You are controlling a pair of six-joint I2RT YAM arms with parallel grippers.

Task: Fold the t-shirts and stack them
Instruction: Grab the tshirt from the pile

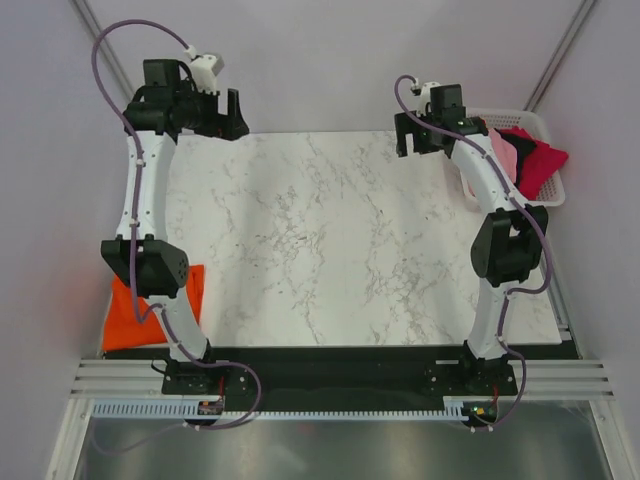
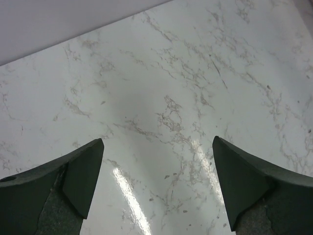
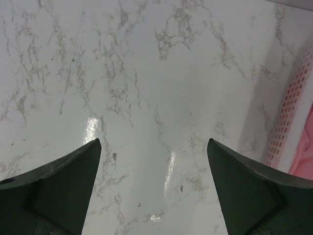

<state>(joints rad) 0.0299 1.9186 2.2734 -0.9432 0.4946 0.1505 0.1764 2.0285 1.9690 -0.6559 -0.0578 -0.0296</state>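
When viewed from above: seeing white mesh basket [image 1: 548, 128] at far right corner of counter [image 1: 330, 230], packed with light pink t-shirt [image 1: 503, 152], red-magenta t-shirt [image 1: 540, 160] spilling over its right rim, black sliver [image 1: 505, 130] at the back. Spotted orange t-shirt [image 1: 125, 315] at near left corner, partly under left arm's elbow. Found left claw [image 1: 228, 115] and right claw [image 1: 415, 135] hanging over far side.

Left wrist: spread wide, gripping nothing, bare marble below.

Right wrist: same, spread wide and empty; basket wall and pink cloth at right edge.
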